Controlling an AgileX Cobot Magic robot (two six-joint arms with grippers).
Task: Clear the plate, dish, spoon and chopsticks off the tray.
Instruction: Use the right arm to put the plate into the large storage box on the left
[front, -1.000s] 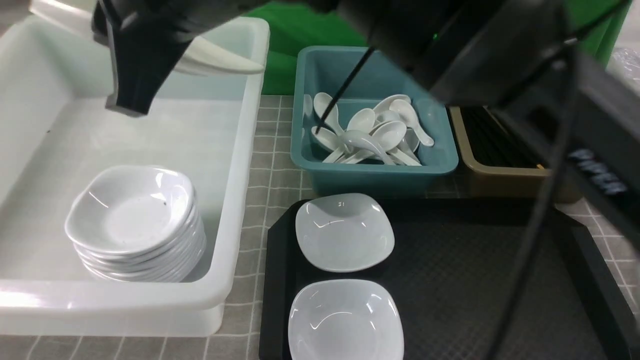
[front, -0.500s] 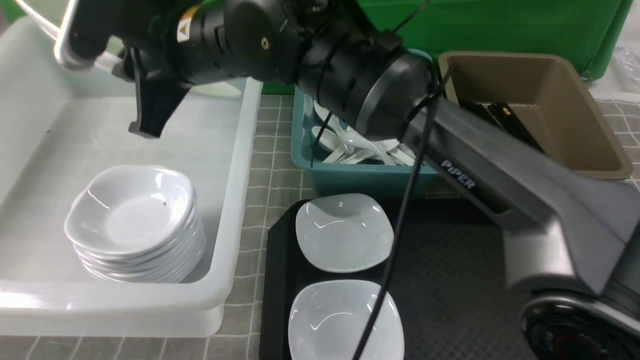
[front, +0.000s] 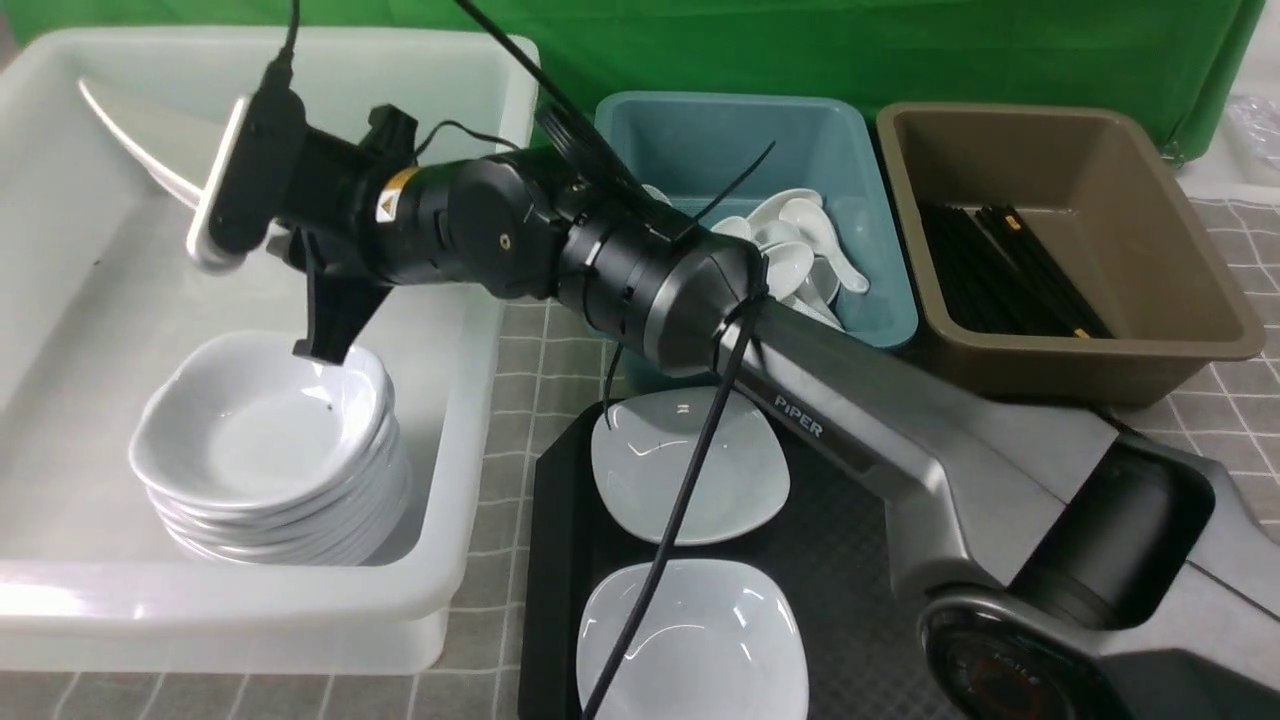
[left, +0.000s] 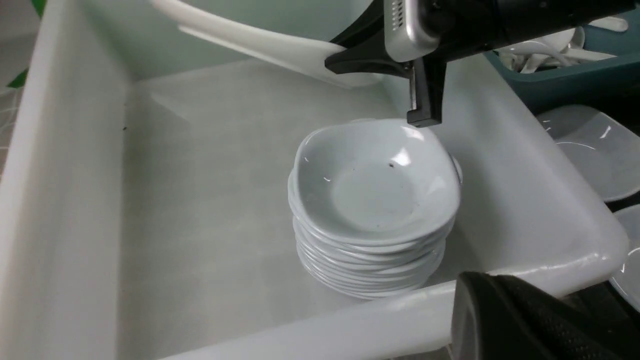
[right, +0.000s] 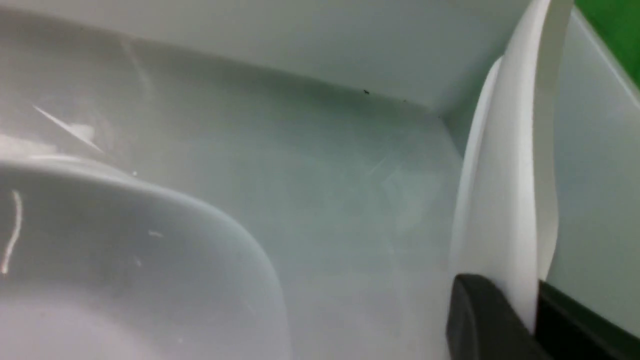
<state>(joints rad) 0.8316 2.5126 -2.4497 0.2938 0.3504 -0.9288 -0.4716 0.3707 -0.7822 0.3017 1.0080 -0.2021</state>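
The white bin (front: 230, 600) carries a stack of small dishes (front: 265, 440) at its near end. The plate (front: 130, 140) hangs tilted above the bare far floor, beyond the stack. The right gripper (right: 532, 310) fingers (right: 480, 320) clamp the plate's rim. The left gripper (left: 505, 320) is clenched.

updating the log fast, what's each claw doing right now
left claw: closed
right claw: closed on the plate, held on edge over the white bin
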